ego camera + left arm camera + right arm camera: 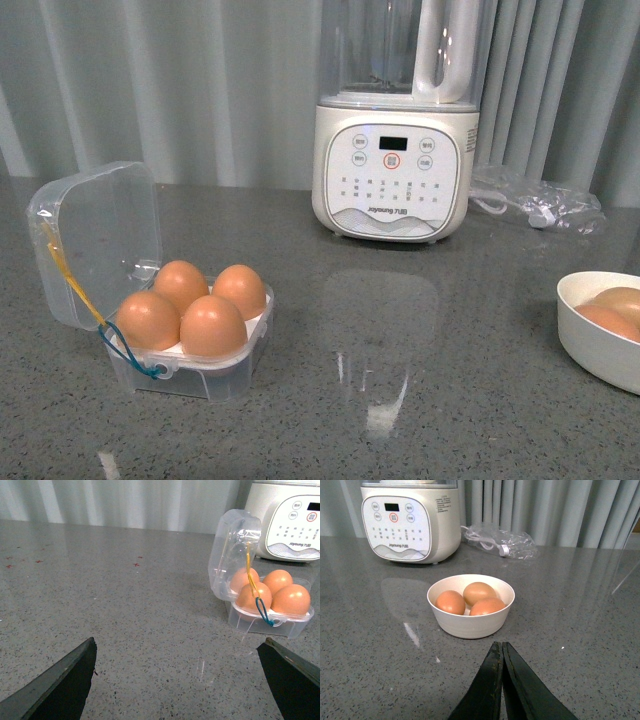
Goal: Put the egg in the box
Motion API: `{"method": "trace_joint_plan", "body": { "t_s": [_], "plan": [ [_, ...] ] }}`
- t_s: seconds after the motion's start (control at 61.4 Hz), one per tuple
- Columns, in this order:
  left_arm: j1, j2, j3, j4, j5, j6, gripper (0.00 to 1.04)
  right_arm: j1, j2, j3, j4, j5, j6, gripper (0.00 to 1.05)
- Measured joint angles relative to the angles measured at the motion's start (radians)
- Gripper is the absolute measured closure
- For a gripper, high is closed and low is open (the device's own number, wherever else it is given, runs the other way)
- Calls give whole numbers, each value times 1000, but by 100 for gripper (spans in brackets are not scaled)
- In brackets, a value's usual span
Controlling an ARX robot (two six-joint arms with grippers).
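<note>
Already full: box (pixel 200 380) holds four eggs (pixel 212 325), lid (pixel 100 235) up.
Front view: box sits left on the tabletop (pixel 420 400), bowl (pixel 590 345) far right. Left wrist view: my left gripper (pixel 179 641) gapes empty, box ahead. Right wrist view: my right gripper (pixel 500 646) is closed, empty, near the bowl.

Shows the box (pixel 205 378) at the left of the table (pixel 420 400), its lid (pixel 100 240) raised behind and leftward, four eggs (pixel 212 325) seated in its tray. Has the blender (pixel 395 170) behind at centre, a plastic bag (pixel 545 205) just right of it. Has the bowl (pixel 590 345) at the right edge, nearer than the bag, further eggs (pixel 612 318) inside.
</note>
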Motion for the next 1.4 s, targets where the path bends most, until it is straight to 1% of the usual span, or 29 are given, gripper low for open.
{"method": "trace_joint_plan", "body": {
  "t_s": [0.033, 0.065, 0.081, 0.114, 0.13, 0.147, 0.244, 0.261, 0.277, 0.326, 0.375, 0.505, 0.521, 0.554, 0.619, 0.961, 0.994, 1.01, 1.026, 1.043, 1.108, 1.173, 1.287, 1.352, 1.401],
  "plan": [
    [0, 0, 0, 0, 0, 0, 7, 0, 0, 0, 0, 0, 0, 98],
    [0, 0, 0, 0, 0, 0, 7, 0, 0, 0, 0, 0, 0, 91],
    [0, 0, 0, 0, 0, 0, 7, 0, 0, 0, 0, 0, 0, 89],
    [0, 0, 0, 0, 0, 0, 7, 0, 0, 0, 0, 0, 1, 81],
    [0, 0, 0, 0, 0, 0, 7, 0, 0, 0, 0, 0, 1, 80],
    [0, 0, 0, 0, 0, 0, 7, 0, 0, 0, 0, 0, 1, 76],
    [0, 0, 0, 0, 0, 0, 7, 0, 0, 0, 0, 0, 0, 61],
    [0, 0, 0, 0, 0, 0, 7, 0, 0, 0, 0, 0, 1, 56],
    [0, 0, 0, 0, 0, 0, 7, 0, 0, 0, 0, 0, 0, 55],
    [0, 0, 0, 0, 0, 0, 7, 0, 0, 0, 0, 0, 1, 45],
    [0, 0, 0, 0, 0, 0, 7, 0, 0, 0, 0, 0, 1, 31],
    [0, 0, 0, 0, 0, 0, 7, 0, 0, 0, 0, 0, 1, 11],
    [0, 0, 0, 0, 0, 0, 7, 0, 0, 0, 0, 0, 1, 7],
    [0, 0, 0, 0, 0, 0, 7, 0, 0, 0, 0, 0, 2, 5],
    [0, 0, 0, 0, 0, 0, 7, 0, 0, 0, 0, 0, 2, 8],
    [0, 0, 0, 0, -1, 0, 7, 0, 0, 0, 0, 0, 2, 7],
    [-21, 28, 15, -50, -68, -25, 7, 0, 0, 0, 0, 0, 2, 7],
    [-41, 56, 39, -119, -140, -55, 7, 0, 0, 0, 0, 0, 2, 7],
    [-53, 77, 51, -155, -170, -62, 7, 0, 0, 0, 0, 0, 2, 7],
    [-71, 121, 80, -222, -232, -90, 7, 0, 0, 0, 0, 0, 2, 7],
    [-107, 228, 131, -365, -373, -159, 7, 0, 0, 0, 0, 0, 2, 7],
    [-121, 259, 133, -405, -405, -193, 7, 0, 0, 0, 0, -2, 2, 7],
    [-137, 251, 152, -396, -431, -221, 7, 0, 0, 0, 0, 0, 2, 7],
    [-134, 248, 167, -385, -425, -227, 7, 0, 0, 0, 0, 0, 2, 7],
    [-117, 251, 174, -371, -403, -230, 7, 0, 0, 0, 0, 0, 2, 7]
  ]
}}
